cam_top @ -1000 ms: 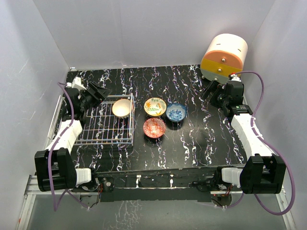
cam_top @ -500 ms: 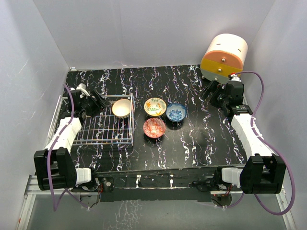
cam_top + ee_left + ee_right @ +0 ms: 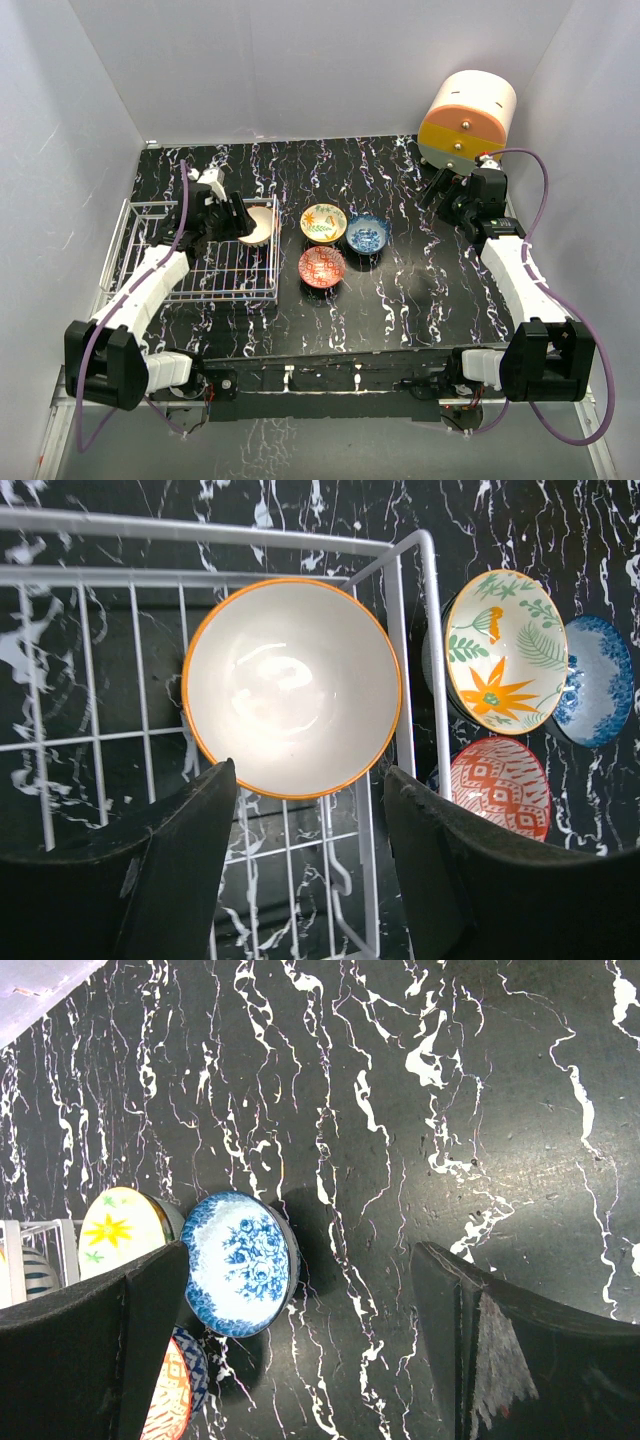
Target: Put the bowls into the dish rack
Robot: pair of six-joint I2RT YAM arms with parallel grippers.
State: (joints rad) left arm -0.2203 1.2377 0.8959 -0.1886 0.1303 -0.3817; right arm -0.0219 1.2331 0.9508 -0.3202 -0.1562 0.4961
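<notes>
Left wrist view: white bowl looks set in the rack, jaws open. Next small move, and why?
Probably raise the left gripper straight up out of the dish rack. Its jaws stand open above the orange-rimmed bowl, which seems to rest in the rack corner, and the floral bowl waits just outside.

Your work surface is a black tabletop point(image 3: 420, 290) veined with white like marble. The white wire dish rack point(image 3: 215, 270) sits on its left part. Just right of the rack's far right corner you have the yellow-floral bowl point(image 3: 323, 222), close beside the wire. The blue bowl point(image 3: 368, 233) stands farther right of the rack and may touch the yellow one; the overhead view is too coarse to say. The red bowl point(image 3: 322, 266) sits right of the rack's middle. Well right of the rack, at the far corner, is the cream-and-orange cylindrical drawer unit point(image 3: 466, 120).
</notes>
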